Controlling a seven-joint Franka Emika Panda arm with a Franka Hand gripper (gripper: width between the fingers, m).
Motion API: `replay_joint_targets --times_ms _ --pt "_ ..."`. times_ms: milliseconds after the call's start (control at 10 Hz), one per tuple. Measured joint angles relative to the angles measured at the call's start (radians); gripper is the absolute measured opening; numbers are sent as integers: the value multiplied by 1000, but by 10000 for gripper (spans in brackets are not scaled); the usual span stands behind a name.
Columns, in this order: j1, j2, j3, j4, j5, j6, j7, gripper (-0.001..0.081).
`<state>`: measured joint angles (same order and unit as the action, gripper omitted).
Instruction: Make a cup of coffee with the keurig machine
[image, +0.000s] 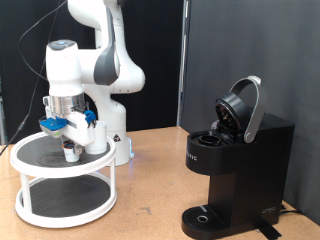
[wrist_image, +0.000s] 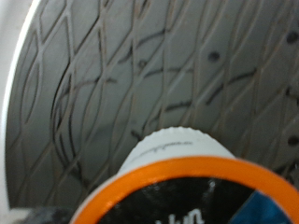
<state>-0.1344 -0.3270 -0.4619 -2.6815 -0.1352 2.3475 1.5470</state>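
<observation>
The coffee machine (image: 238, 165) stood on the bench (image: 150, 190) at the exterior view's right, a boxy black unit with its domed lid (image: 243, 108) tipped up and back, so the pod chamber (image: 211, 137) beneath lay open; whether anything sat in that chamber could not be told. A small white logo showed on its front, and its round drip base (image: 207, 216) at the bottom carried nothing. A white mug stood beside the hand in the exterior view. Well apart from the machine, at the exterior view's left, stood a round white two-tier stand (image: 62, 180) with dark, patterned shelf surfaces. The hand (image: 70, 150) hung just over the upper shelf of that stand, at the end of the white arm (image: 100, 50), which rose to the exterior view's top. Between its fingers there was a small pale object, the pod (image: 70, 153), low against the shelf; the fingers had closed on it and gripped it. The wrist view looked straight down on the pod (wrist_image: 187, 182): a white cup wall with an orange rim and a dark label, blurred by nearness, filling the lower part of the picture. Behind it spread the shelf's (wrist_image: 112, 84) grey surface with a raised, leaf-like tread pattern, and the stand's white rim showed at one edge.
</observation>
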Motion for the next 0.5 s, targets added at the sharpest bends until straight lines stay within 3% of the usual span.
replay_joint_targets --times_ms 500 --pt "-13 -68 -5 91 44 -177 -39 395"
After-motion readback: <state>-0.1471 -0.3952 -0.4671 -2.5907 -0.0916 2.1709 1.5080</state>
